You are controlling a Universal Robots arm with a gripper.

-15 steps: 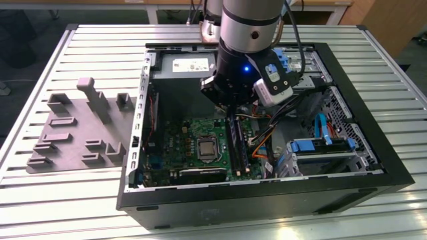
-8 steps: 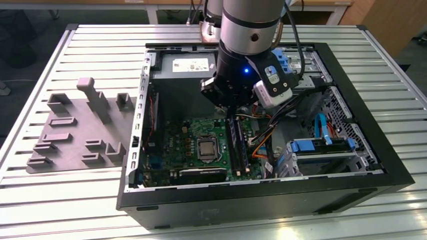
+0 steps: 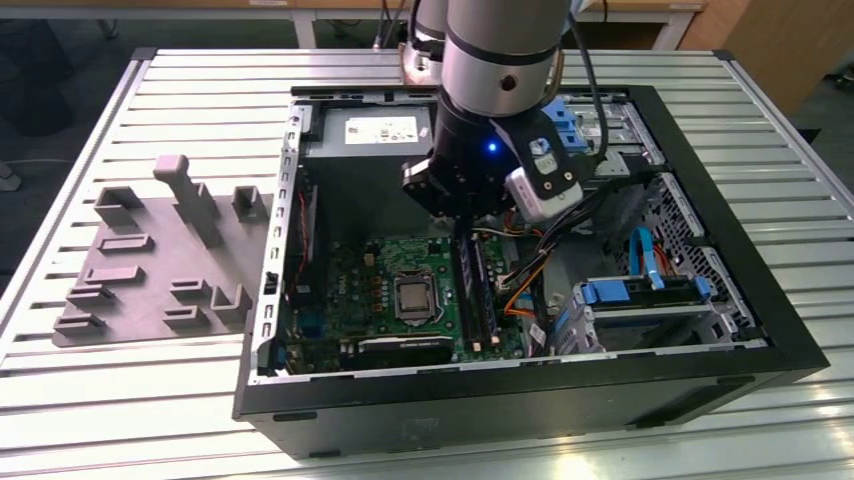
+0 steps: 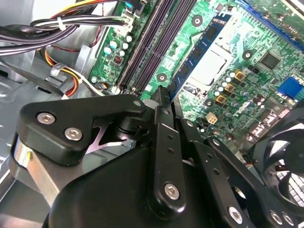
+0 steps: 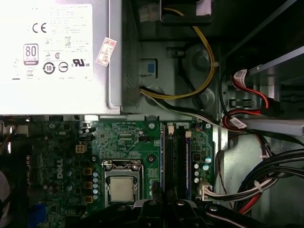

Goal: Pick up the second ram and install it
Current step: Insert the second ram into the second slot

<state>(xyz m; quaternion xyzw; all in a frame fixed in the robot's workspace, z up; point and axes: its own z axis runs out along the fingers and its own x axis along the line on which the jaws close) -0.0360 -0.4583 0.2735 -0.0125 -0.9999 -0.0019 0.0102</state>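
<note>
Hand (image 4: pixel 161 97) pinched narrow on the second ram (image 4: pixel 197 52), stick edge-down just ahead of its fingertips, over the black slots (image 4: pixel 152 42). Risk: slight tilt or offset jams the stick against a slot wall or latch.

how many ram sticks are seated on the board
1: a ram stick in a slot farther from the cpu socket. The gripper may hide another.

The exterior view looks down from high at the case (image 3: pixel 747 360) on the table (image 3: pixel 160 400). Both wrist views sit close inside it (one straight down, one slanting past the gripper (image 4: pixel 161 102)), sharing the motherboard (image 5: pixel 123 142).
</note>
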